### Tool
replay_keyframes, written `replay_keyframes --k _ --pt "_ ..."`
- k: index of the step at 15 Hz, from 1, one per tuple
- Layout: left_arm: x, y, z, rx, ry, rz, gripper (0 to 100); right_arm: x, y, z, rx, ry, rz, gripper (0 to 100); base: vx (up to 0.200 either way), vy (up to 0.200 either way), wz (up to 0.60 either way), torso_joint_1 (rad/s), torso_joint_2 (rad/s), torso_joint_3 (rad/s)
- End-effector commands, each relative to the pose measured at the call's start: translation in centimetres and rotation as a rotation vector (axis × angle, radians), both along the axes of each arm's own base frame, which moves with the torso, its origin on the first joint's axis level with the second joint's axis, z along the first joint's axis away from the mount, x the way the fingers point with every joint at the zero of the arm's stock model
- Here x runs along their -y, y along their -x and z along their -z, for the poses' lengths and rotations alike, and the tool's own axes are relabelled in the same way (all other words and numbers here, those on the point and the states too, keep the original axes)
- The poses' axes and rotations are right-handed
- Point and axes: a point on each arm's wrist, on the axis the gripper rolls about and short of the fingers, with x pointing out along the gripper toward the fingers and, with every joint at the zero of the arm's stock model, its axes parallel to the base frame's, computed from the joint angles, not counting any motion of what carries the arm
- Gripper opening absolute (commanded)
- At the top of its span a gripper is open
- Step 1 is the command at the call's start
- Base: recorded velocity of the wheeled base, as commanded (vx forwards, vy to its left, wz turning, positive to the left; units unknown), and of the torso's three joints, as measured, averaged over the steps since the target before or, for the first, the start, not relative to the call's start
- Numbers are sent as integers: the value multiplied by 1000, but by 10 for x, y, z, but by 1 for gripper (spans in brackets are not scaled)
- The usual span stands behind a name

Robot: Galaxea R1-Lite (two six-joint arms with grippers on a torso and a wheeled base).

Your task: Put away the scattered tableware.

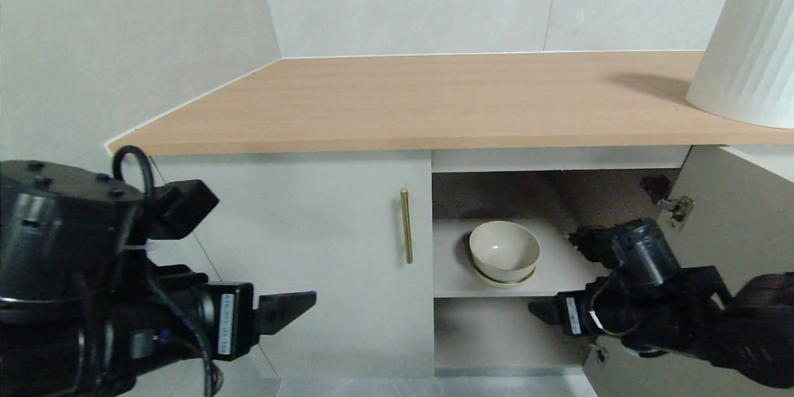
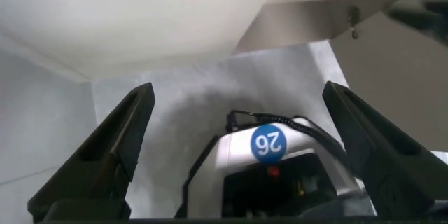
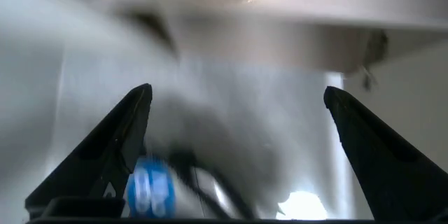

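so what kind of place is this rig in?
Probably a home kitchen or dining area: a wood-topped cabinet with one door open, a bowl on a plate on its shelf, and a white lampshade on the counter.

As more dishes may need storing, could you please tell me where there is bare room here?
The light wooden countertop is bare from its left end to the white pleated lampshade. On the white cabinet shelf, the cream bowl on its plate crowds the left; a bare patch lies to its right. The compartment floor below is bare.
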Motion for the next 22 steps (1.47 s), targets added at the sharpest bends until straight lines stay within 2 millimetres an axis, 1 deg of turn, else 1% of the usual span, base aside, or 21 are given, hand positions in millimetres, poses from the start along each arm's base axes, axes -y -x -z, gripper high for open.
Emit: replay_keyframes --k 1,3,4,5,6,7,9,13,22 --pt "-32 24 -9 75 29 -28 100 18 55 -57 58 -25 -122 100 0 0 0 0 0 0" --pt "-34 25 -10 88 23 -27 100 20 57 -83 94 -91 -81 100 0 0 0 0 0 0" --pt "-33 23 -12 99 20 -19 100 23 58 -89 82 -128 -42 100 0 0 0 0 0 0" --pt "-30 18 -11 113 12 -9 100 25 55 -88 51 -123 -12 100 0 0 0 0 0 0" --pt "-30 18 -11 113 12 -9 100 25 55 -88 51 -123 -12 100 0 0 0 0 0 0" --pt "-24 11 0 83 -10 7 100 26 55 -87 29 -104 -4 100 0 0 0 0 0 0" --pt "-20 9 6 54 -25 24 100 28 58 -91 42 -111 -3 100 0 0 0 0 0 0" --pt "-15 8 9 39 -34 45 100 28 58 -89 8 -90 -2 100 0 0 0 0 0 0" --pt "-11 7 12 25 -43 58 100 27 56 -85 -17 -69 -5 100 -200 0 0 4 2 4"
